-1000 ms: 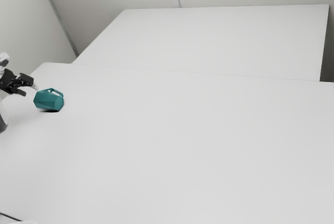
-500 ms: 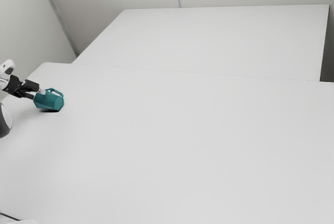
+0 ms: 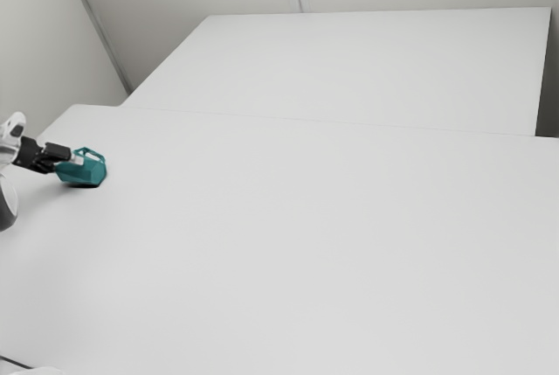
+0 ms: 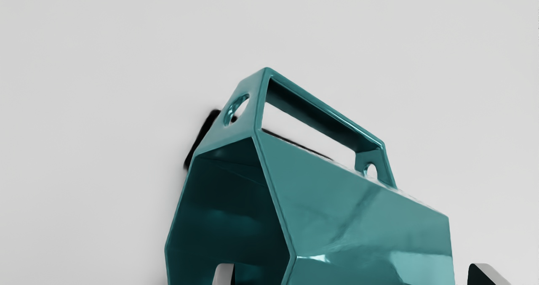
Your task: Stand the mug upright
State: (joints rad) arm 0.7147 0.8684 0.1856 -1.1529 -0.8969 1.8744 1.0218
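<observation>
The teal faceted mug [image 3: 84,170] lies on its side on the white table at the exterior view's left, its handle facing up. My gripper [image 3: 77,161] is at the mug, on the side toward the exterior view's left. In the wrist view the mug [image 4: 337,201] shows its dark open mouth and its angular handle. The gripper [image 4: 351,274] stands open there, one fingertip in front of the mouth and the other past the far end of the body. Whether either finger touches the mug cannot be told.
The white tabletop [image 3: 306,235] stretches from the mug toward the exterior view's right. Behind it is another white surface [image 3: 367,69], with pale walls beyond. A thin dark line, perhaps a cable, crosses the near left corner.
The gripper has moved toward the exterior view's right and slightly down, from beside the mug to overlapping it. The mug has stayed where it was, on its side.
</observation>
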